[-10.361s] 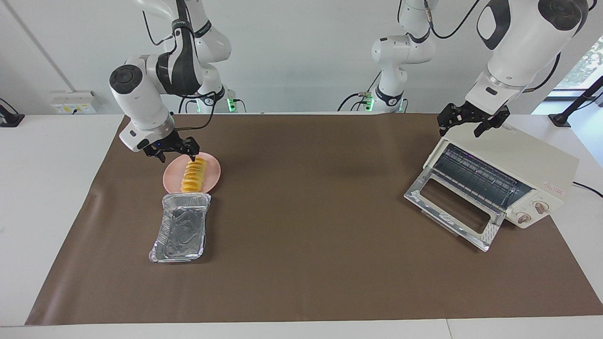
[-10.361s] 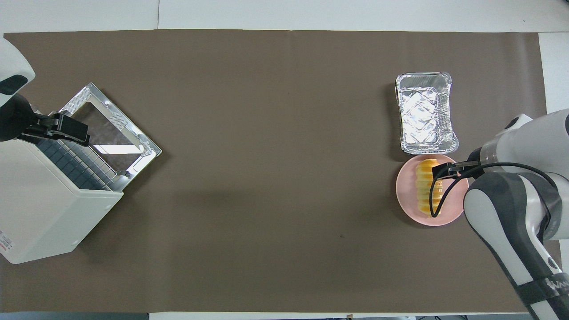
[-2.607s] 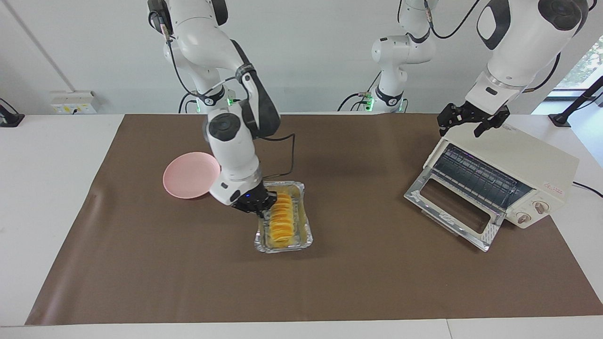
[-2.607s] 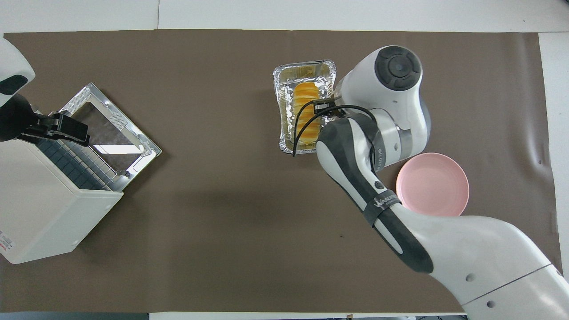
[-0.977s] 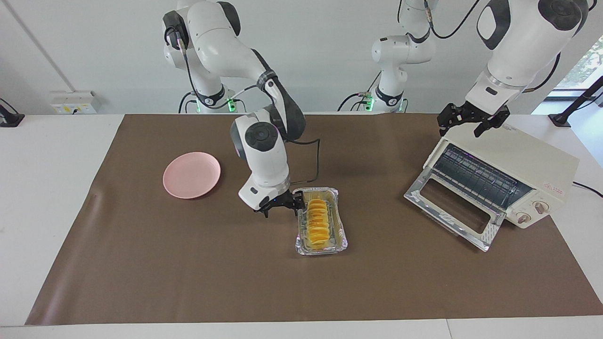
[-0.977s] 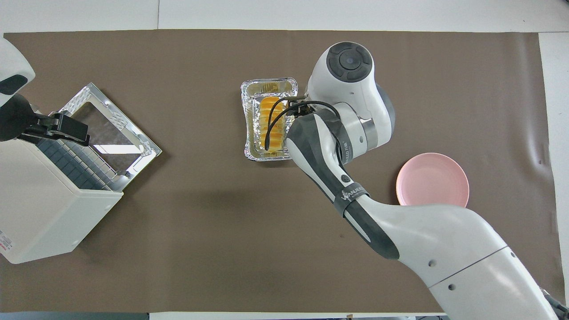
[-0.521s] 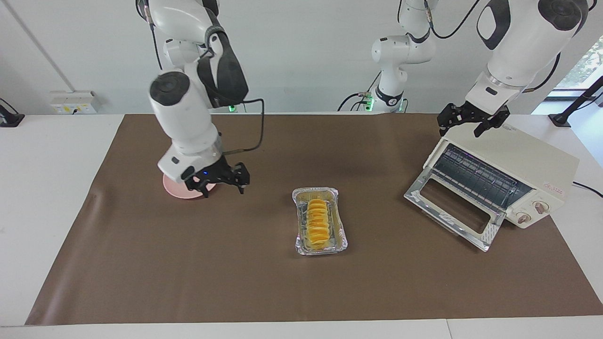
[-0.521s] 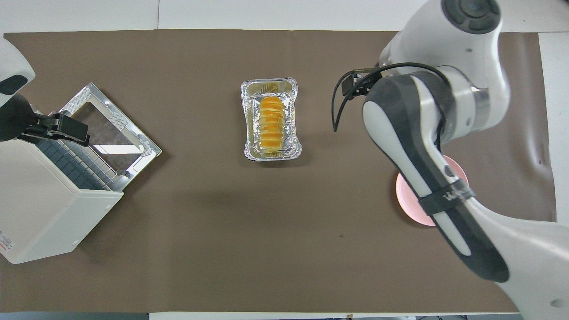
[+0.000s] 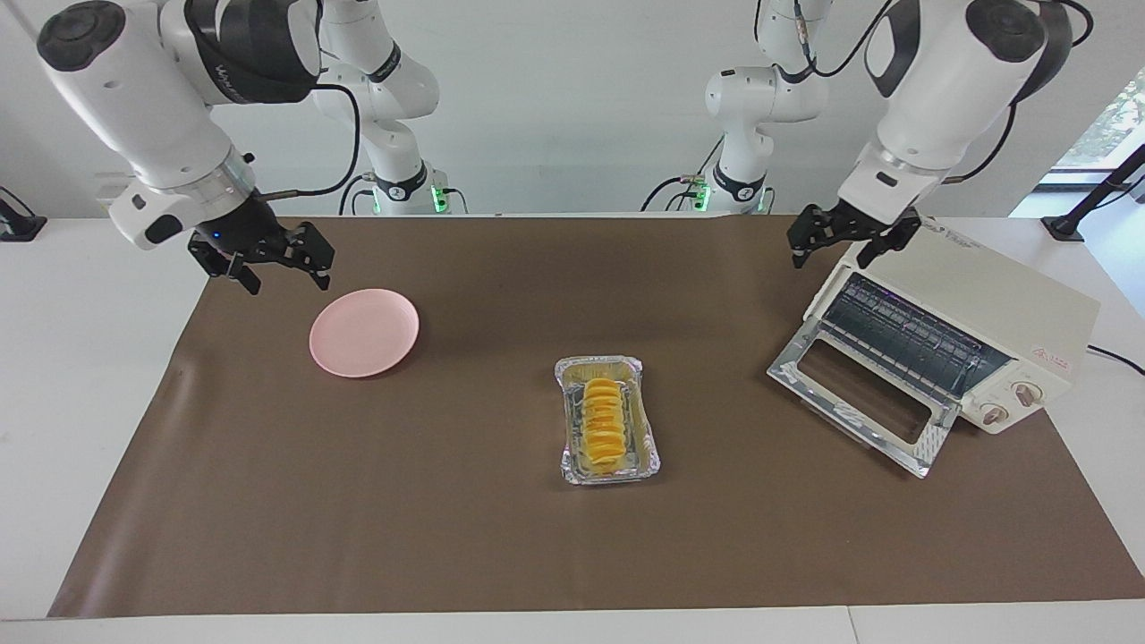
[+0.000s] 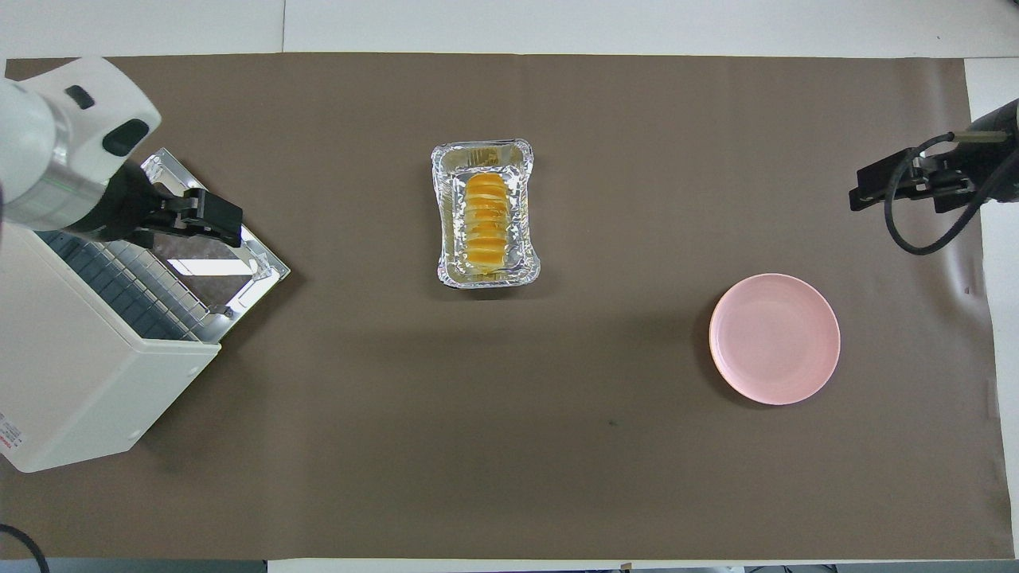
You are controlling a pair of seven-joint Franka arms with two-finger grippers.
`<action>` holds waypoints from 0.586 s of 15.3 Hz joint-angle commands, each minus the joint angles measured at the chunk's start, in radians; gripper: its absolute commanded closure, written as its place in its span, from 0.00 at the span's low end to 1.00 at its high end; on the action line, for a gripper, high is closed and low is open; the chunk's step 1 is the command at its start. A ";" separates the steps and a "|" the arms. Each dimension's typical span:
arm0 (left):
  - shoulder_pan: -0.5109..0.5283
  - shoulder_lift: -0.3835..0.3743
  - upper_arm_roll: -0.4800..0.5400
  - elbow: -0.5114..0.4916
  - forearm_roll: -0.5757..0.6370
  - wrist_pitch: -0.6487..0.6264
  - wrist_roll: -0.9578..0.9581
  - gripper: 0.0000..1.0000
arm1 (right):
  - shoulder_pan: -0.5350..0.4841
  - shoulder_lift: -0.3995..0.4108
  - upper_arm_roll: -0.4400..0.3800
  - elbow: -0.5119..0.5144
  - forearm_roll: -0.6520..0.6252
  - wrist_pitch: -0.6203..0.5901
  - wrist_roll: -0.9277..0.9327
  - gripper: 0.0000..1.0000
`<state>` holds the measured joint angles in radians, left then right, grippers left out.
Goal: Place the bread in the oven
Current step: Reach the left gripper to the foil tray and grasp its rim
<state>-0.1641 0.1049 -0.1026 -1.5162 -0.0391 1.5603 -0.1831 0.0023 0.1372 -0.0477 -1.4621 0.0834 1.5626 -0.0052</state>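
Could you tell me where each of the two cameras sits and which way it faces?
Facing view: high across the table, looking at the robots; both arms show nearly whole, the right tool over the mat near the pink plate, the left tool over the oven.
Overhead view: high above the robots' end, looking steeply down and forward; only the wrists and the left tool and right tool show.
Shared: the bread in the foil tray at mid-table, plate and open oven, half a turn apart.

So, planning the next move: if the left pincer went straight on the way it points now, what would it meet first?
Probably the brown table cover, just beside the oven; the left pincer points downward, though depth is unclear.
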 commanded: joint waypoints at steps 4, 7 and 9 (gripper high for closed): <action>-0.302 0.493 0.070 0.516 -0.008 -0.014 -0.391 0.00 | -0.022 -0.015 0.015 -0.043 -0.094 0.008 -0.004 0.00; -0.423 0.617 0.133 0.597 -0.010 0.098 -0.507 0.00 | -0.021 -0.011 0.015 -0.043 -0.097 0.019 -0.001 0.00; -0.492 0.657 0.173 0.597 -0.010 0.193 -0.533 0.00 | -0.019 -0.013 0.015 -0.044 -0.099 0.019 0.001 0.00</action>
<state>-0.5878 0.6865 0.0114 -1.0043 -0.0391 1.7078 -0.6782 -0.0162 0.1364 -0.0377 -1.4862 0.0057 1.5655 -0.0052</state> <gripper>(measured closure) 0.000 0.000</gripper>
